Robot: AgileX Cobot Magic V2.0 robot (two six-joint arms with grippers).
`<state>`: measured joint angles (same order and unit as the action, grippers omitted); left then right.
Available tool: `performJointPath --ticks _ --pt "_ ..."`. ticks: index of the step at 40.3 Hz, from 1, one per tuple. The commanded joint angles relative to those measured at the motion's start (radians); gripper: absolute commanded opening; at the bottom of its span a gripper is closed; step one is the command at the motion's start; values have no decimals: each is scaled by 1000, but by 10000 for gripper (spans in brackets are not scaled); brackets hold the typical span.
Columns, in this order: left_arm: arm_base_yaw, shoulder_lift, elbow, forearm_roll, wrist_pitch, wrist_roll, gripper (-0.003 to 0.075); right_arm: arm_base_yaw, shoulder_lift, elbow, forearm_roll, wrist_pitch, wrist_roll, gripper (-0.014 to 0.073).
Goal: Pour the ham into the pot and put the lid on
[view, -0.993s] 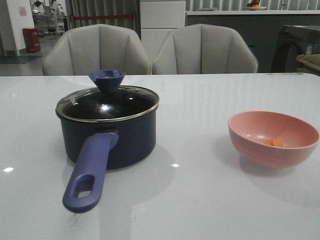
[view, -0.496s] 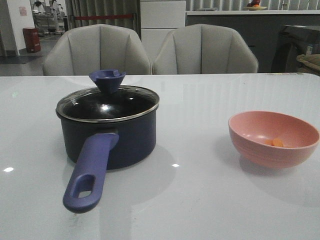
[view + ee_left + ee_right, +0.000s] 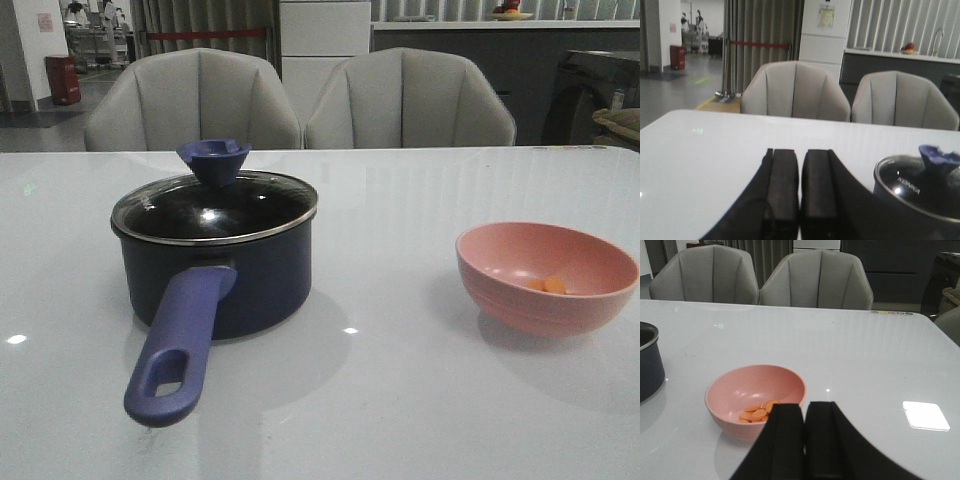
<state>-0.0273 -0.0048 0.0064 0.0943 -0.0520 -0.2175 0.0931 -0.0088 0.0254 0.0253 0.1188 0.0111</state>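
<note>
The dark navy pot [image 3: 255, 275] stands at the left of the table, its purple-blue handle [image 3: 180, 340] pointing toward me. The glass lid [image 3: 215, 205] with its flared purple-blue knob [image 3: 214, 158] sits on the pot. The ham [image 3: 547, 285] lies as orange chunks in a pink bowl [image 3: 545, 275] at the right; it also shows in the right wrist view [image 3: 759, 413]. My left gripper [image 3: 800, 155] is shut and empty, beside the pot [image 3: 917, 187]. My right gripper [image 3: 805, 410] is shut and empty, just short of the bowl [image 3: 755, 395]. Neither gripper shows in the front view.
Two grey chairs [image 3: 195, 100] [image 3: 410, 100] stand behind the white glossy table [image 3: 400, 400]. The table's far edge runs just in front of them. A counter and cabinets fill the background.
</note>
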Motion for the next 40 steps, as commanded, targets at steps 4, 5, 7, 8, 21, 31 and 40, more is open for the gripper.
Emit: performJointPath --ticks 4,5,7,8,21,31,40 --pt "-6 2 -27 -14 -118 -7 113 -3 -21 11 -11 -76 -2 148" --pt "-6 12 -50 -14 -101 -7 113 -3 -21 11 -11 -76 -2 148" --pt "-9 34 -98 -9 -64 -7 113 -3 -21 11 -11 -76 -2 148" --pt "-9 50 -128 -4 -48 -7 113 -3 -21 11 -11 -76 -2 148" --pt "-9 317 -379 -6 212 -7 113 -3 -21 11 -11 -76 -2 148" --pt "-9 397 -382 -51 207 -7 113 -3 -21 11 -11 -76 -2 148" --pt "-9 427 -382 -35 214 -7 114 -3 -21 11 -11 -76 -2 148"
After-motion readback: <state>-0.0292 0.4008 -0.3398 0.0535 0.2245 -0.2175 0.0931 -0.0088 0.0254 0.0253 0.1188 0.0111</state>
